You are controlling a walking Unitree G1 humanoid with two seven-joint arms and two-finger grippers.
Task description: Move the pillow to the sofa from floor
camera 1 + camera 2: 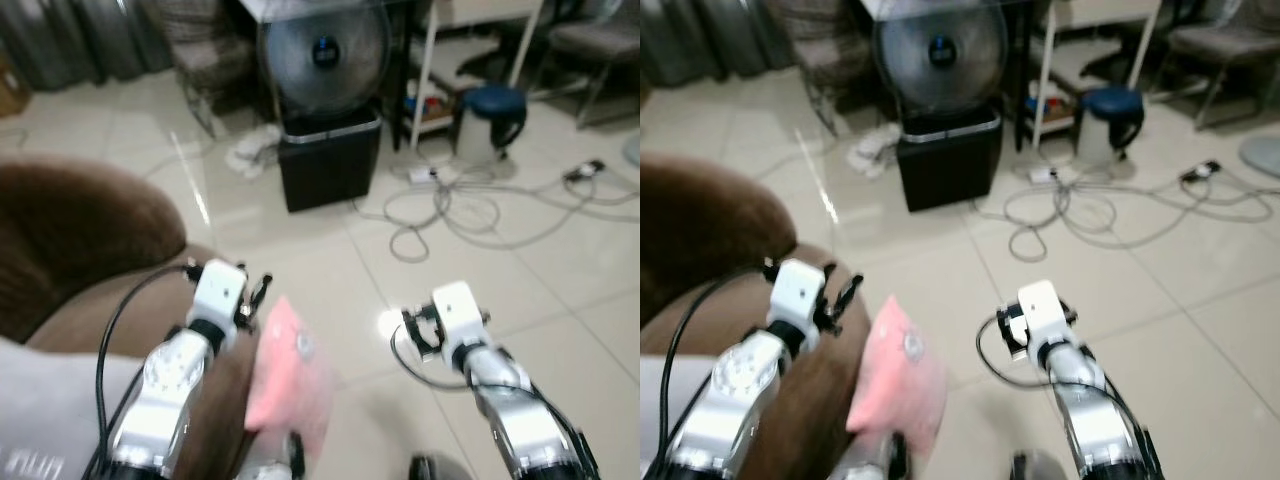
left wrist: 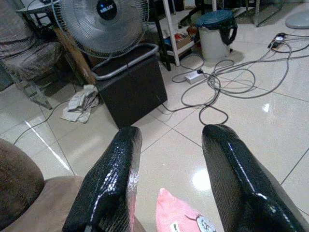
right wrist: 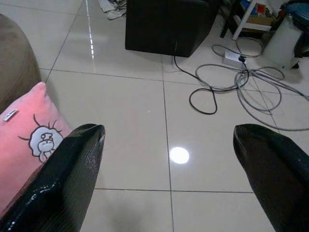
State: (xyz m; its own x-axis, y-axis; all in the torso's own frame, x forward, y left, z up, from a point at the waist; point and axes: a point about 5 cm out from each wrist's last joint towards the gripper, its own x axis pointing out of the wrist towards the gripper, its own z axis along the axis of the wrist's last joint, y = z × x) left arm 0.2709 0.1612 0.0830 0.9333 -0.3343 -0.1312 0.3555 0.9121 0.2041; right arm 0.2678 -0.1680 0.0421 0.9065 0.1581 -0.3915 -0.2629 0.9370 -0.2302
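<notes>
Tiled floor; fan on black box; cables; pillow beside sofa

Both arms are silver metal tubes ending in white box-shaped wrist housings. A black cable loops along the left arm. Each tool, left tool and right tool, carries two long, glossy black fingers.

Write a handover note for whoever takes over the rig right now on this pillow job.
Left end effector: open, holding nothing, raised over the sofa's edge.
Right end effector: open, holding nothing, over the tiled floor.
Pink pillow: stands between the two arms, against the brown sofa's side; whether its lower end is on the floor cannot be told.
Done: nothing visible.
Left: grasp the pillow, lift it onto the sofa seat.
</notes>
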